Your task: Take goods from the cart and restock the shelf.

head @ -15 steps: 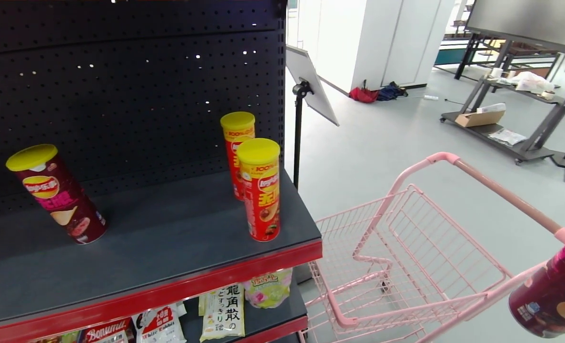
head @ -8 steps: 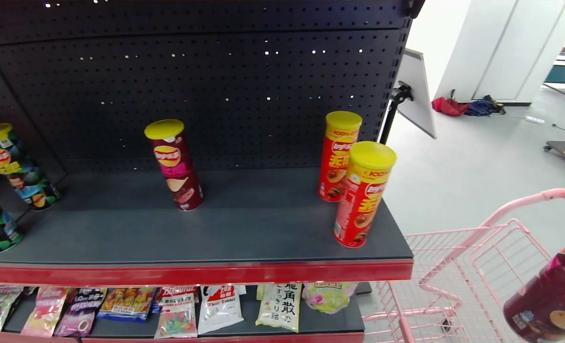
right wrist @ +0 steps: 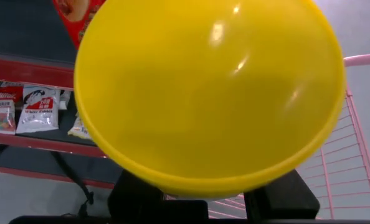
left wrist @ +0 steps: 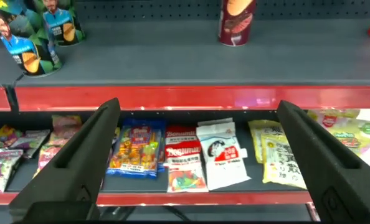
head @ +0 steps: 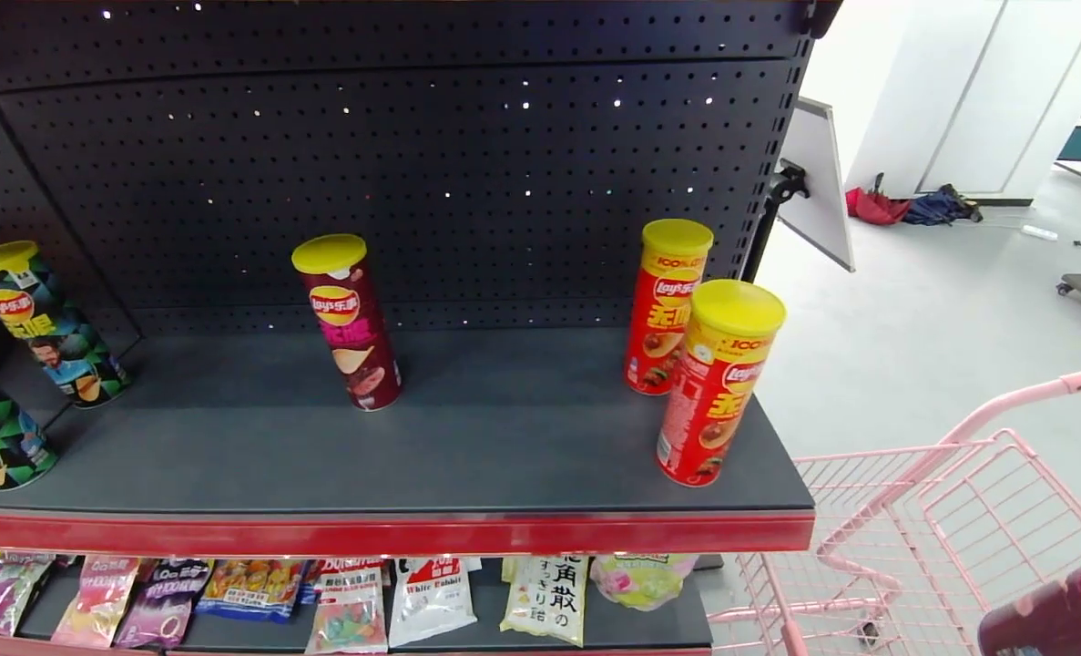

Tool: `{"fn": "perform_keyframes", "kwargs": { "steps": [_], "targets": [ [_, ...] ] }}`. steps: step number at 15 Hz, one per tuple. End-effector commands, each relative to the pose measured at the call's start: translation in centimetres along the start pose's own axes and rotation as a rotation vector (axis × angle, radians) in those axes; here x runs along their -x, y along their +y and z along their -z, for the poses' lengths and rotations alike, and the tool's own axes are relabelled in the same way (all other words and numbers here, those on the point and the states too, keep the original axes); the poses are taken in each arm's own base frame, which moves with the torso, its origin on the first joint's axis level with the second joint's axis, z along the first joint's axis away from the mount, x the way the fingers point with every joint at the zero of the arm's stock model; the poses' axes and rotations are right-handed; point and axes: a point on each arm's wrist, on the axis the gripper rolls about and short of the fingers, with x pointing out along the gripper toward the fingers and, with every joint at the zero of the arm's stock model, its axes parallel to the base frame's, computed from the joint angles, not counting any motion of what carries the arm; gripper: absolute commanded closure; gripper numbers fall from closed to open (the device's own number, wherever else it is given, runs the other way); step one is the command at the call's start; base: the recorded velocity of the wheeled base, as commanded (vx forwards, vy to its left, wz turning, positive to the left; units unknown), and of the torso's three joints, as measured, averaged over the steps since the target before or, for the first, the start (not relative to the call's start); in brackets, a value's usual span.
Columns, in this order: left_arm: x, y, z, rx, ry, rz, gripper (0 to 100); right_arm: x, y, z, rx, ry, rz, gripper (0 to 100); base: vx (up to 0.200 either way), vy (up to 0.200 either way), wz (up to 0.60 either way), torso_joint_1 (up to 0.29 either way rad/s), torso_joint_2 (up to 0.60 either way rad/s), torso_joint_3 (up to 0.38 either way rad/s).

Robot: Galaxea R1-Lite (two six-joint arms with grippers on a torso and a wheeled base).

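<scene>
By the cart (head: 895,449), your right gripper (right wrist: 213,205) is gripping the maroon can (head: 1064,610); left gripper (left wrist: 197,107) is hanging wide, empty. The front red can (head: 718,396) is standing upright at shelf (head: 394,533) edge.

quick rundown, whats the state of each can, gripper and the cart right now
shelf maroon can: upright, lid on
front red can: upright, lid on
back red can: upright, lid on
held maroon can: lid on, in right gripper
left gripper: open, empty
cart: visible part empty
</scene>
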Motion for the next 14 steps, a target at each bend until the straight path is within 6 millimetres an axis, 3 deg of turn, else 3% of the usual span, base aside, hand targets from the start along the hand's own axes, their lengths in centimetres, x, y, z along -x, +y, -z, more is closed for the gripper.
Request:
{"fn": "perform_keyframes", "kwargs": {
  "steps": [1, 14],
  "targets": [
    [-0.01, 0.0, 0.01, 0.0, 0.002, -0.001, 0, 0.93, 0.0, 1.1, -0.002, -0.047, 0.006, 100, 0.0, 0.2, 0.0, 0.012, 0.01, -0.002],
    [-0.01, 0.0, 0.01, 0.0, 0.002, -0.001, 0, 1.3, 0.04, 2.04, 0.0, -0.063, 0.012, 100, 0.0, 0.2, 0.0, 0.002, 0.0, 0.001]
  ]
}}
